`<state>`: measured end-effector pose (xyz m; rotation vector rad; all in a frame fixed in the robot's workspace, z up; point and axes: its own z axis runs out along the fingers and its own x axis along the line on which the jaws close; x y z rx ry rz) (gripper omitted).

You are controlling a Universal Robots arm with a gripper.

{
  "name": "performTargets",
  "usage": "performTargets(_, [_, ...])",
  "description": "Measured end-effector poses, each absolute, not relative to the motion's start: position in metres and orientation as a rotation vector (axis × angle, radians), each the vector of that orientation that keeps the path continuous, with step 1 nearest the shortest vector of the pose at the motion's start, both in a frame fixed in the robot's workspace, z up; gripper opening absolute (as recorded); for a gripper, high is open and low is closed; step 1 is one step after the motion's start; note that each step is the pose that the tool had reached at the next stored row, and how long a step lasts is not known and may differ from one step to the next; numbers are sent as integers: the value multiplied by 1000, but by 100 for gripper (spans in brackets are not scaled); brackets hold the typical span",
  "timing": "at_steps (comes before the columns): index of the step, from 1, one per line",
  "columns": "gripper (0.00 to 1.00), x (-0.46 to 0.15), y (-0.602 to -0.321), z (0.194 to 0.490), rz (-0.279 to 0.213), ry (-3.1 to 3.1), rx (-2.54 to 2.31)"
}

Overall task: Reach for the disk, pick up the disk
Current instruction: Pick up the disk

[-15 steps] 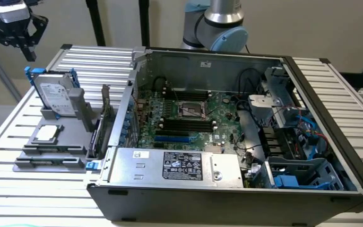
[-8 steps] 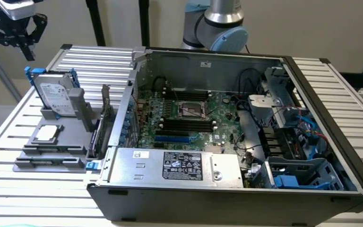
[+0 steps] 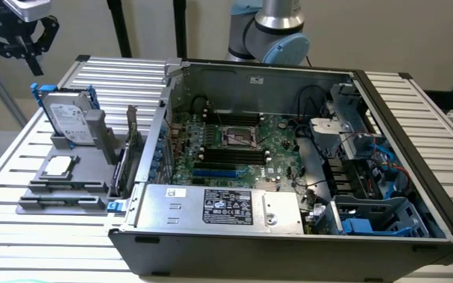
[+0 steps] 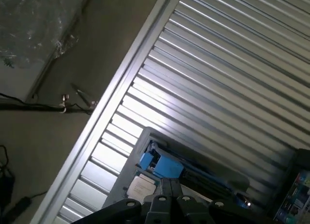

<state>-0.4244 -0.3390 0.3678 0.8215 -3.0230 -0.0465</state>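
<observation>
Black metal gripper [image 3: 31, 47]: hanging high off the exterior view's left side of the open black computer case [image 3: 289, 247], well apart from it; sitting closed with fingertips [image 4: 166, 187] together, holding nothing.

Flat rectangular silver-grey disk [image 3: 68, 121], white-labelled, blue-framed: standing on edge and leaning slightly in a grey plastic rack [image 3: 61, 194] just beside the case's left wall in the exterior view; sitting below the gripper, apart from it.

Small square silver chip [image 3: 59, 167]: lying flat in the rack, nearer the case's front than the disk.
</observation>
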Motion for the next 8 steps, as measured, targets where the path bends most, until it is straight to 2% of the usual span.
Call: performTargets(8, [11,-424,-339,368,-45,-2953,1040])
